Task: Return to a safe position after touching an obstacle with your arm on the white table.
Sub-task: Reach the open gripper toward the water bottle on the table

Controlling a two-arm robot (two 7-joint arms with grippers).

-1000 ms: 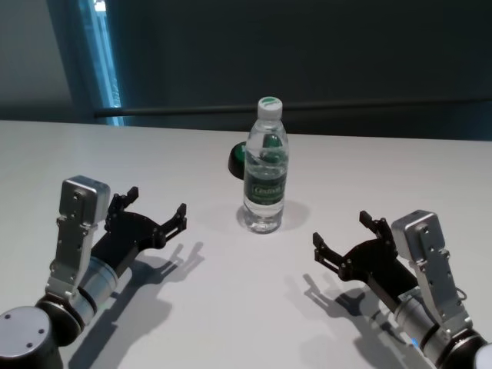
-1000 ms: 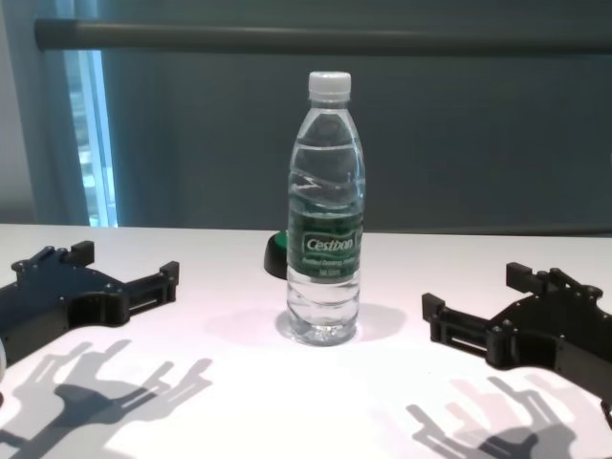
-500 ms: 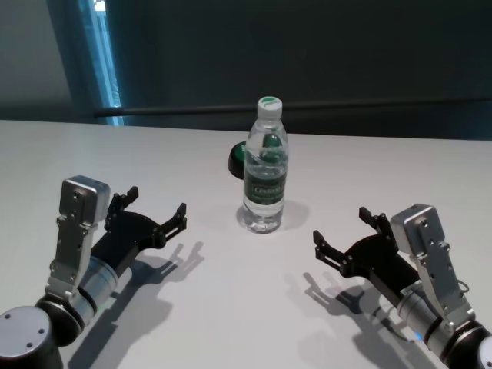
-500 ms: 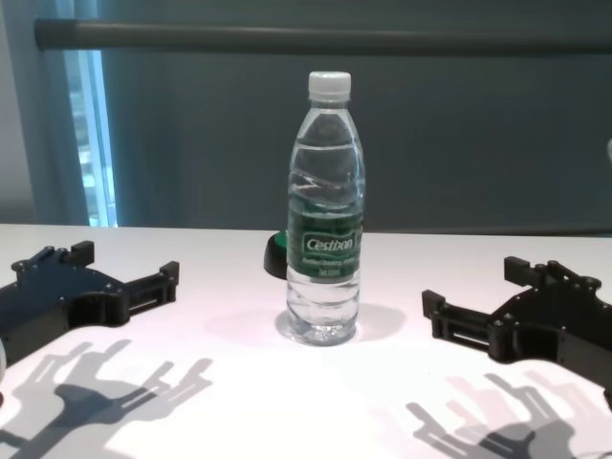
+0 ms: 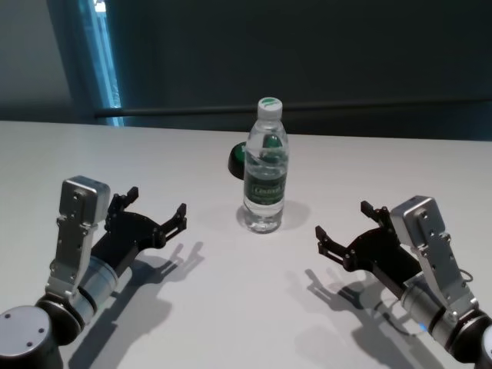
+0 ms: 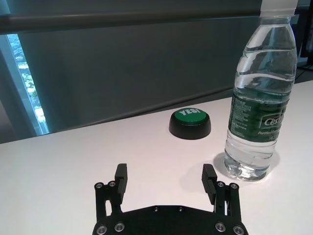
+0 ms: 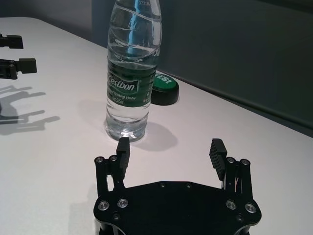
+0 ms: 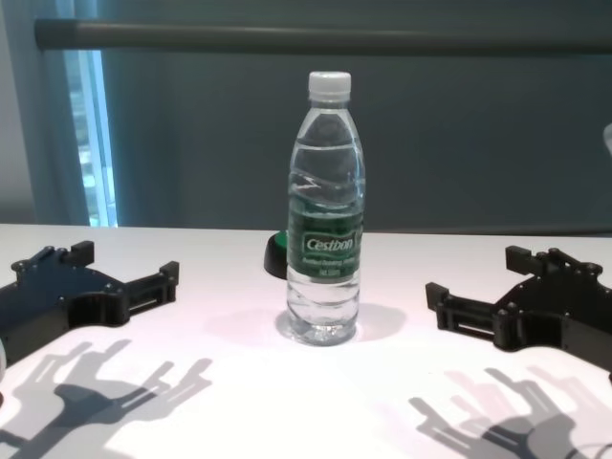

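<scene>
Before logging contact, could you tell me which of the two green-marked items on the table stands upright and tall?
The clear plastic water bottle with its white cap; the low round green-topped button sits behind it.

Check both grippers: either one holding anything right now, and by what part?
Nothing is held. The left gripper and right gripper are both open and empty, each off to its own side of the upright water bottle on the white table.

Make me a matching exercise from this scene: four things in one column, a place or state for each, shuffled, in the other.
1. water bottle
2. green button
3. left gripper
4. right gripper

a. open, on the robot's right side
b. upright at the middle of the white table
c. low, just behind the bottle
d. open, on the robot's left side

Pairs: 1-b, 2-c, 3-d, 4-a
</scene>
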